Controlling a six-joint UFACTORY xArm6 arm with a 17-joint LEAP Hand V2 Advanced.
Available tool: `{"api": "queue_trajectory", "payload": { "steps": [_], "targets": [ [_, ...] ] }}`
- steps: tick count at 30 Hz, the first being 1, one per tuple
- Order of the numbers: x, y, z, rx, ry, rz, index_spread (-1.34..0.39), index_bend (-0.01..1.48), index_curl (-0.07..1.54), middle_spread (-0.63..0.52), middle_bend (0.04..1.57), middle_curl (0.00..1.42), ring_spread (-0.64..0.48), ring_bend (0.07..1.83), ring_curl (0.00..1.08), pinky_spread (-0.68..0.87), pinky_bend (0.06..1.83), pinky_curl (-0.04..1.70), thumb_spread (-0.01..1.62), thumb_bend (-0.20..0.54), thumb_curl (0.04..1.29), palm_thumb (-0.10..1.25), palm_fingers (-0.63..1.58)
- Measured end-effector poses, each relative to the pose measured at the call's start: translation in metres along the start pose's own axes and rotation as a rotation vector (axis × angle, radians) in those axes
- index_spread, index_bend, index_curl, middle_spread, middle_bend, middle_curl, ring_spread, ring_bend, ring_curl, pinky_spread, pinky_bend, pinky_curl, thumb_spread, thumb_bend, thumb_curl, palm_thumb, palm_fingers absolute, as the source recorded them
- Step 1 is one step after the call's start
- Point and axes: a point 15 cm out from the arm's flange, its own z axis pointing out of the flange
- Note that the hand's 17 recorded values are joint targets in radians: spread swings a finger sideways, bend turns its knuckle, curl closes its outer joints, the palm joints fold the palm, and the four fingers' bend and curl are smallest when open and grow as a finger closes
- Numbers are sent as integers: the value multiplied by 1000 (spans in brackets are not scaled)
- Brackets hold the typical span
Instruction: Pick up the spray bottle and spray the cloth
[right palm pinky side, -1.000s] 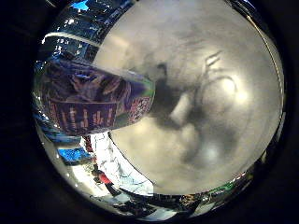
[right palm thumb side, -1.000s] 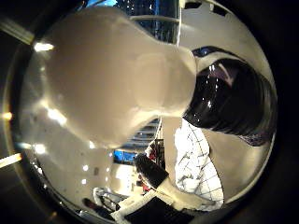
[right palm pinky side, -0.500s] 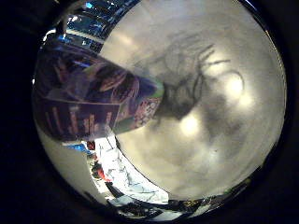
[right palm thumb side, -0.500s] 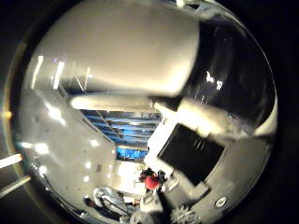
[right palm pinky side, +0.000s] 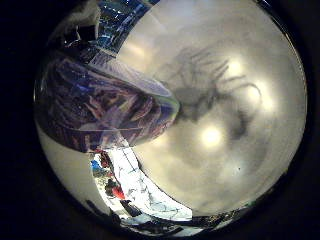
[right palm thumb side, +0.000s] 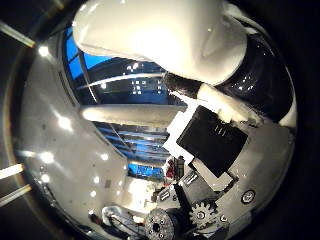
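Observation:
The spray bottle lies close against my palm. Its body with the purple printed label (right palm pinky side: 100, 110) fills one side of the little finger side view. Its white spray head (right palm thumb side: 160, 35) and glossy dark neck (right palm thumb side: 260, 75) take up the top and upper right of the thumb side view. Black, white and geared parts of my right hand (right palm thumb side: 210, 145) curl in right beside the neck and head, so the hand is shut on the bottle. A white cloth with a grid pattern (right palm pinky side: 145, 190) shows past the bottle's base, at the edge of the grey table (right palm pinky side: 240, 165).
The shadow of the hand and bottle (right palm pinky side: 210, 95) falls on the grey table. Beyond the table is a room with blue screens (right palm thumb side: 145, 170), ceiling lights and a red object (right palm pinky side: 117, 192) near the cloth.
Both views have swung with the hand. The bottle's label now fills more of the little finger side view. A black finger part has come in beside the spray head, and the shadow shows separate fingers.

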Motion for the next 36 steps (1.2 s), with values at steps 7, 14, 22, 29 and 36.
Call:
{"api": "queue_trajectory", "payload": {
  "steps": [7,14,22,29,36],
  "targets": [
    [-28,3,-6,-38,-54,-35,-206,1166,809,-95,1374,717,-183,1424,691,-186,1205,1044,859,-12,605,1110,1109],
    [-62,20,-25,-207,38,-138,-201,1174,809,-91,1395,706,-185,1426,706,-167,1147,1200,747,-17,702,1107,1097],
    [-132,41,-65,-450,316,-326,-201,1180,811,-95,1406,699,-191,1410,723,-154,1080,1355,634,-19,794,1077,1101],
    [-203,74,-54,-596,480,-536,-204,1180,816,-95,1408,697,-195,1403,738,-151,1044,1431,584,-20,836,1069,1101],
    [-264,118,-16,-723,626,-747,-205,1181,821,-95,1405,694,-199,1390,751,-150,1020,1477,550,-20,866,1052,1107]
  ]
}}
